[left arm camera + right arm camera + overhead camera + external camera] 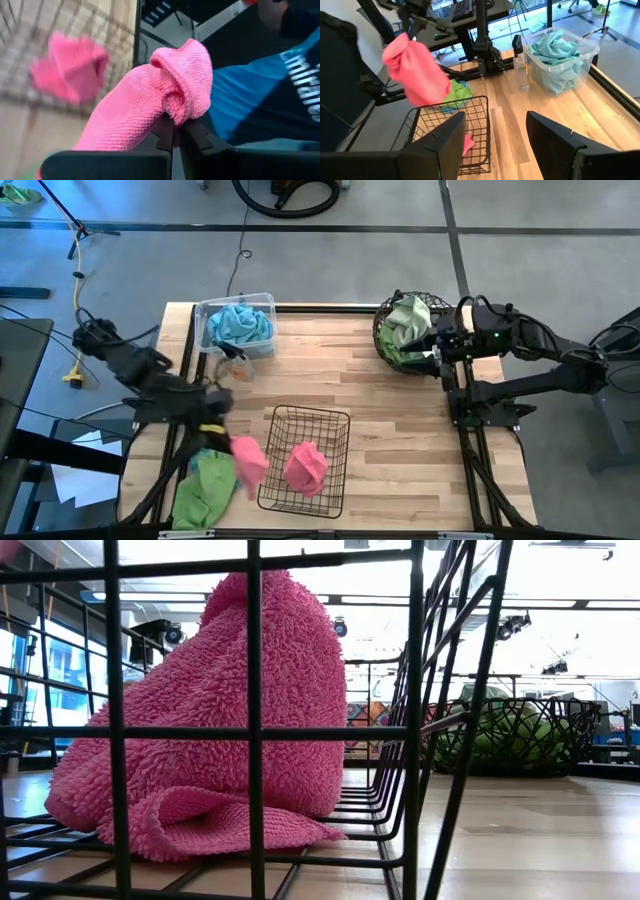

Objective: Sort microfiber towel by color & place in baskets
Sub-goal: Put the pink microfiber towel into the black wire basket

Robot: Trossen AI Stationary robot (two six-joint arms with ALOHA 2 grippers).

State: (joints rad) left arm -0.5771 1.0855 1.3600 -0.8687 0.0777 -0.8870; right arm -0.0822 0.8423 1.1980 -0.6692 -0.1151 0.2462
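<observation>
While the pale wooden bench [400, 420] stands on a grey floor crossed by dark lines, a cluttered room with monitors lies beyond it. At the far left corner, a clear bin [262, 304] holds light blue towels [238, 325], with a small bottle [238, 363] just beside it. At the far right, the round wire basket [384, 340] holds green towels [408, 320]; the right gripper [440, 340] sits beside it, fingers spread apart and empty. Near the front, the black wire basket [335, 425] holds one pink towel [306, 466]. Left of it, the left gripper [222, 430] has its fingers clenched on another pink towel [160, 100], above a green towel [203, 490] and a blue one on the bench.
</observation>
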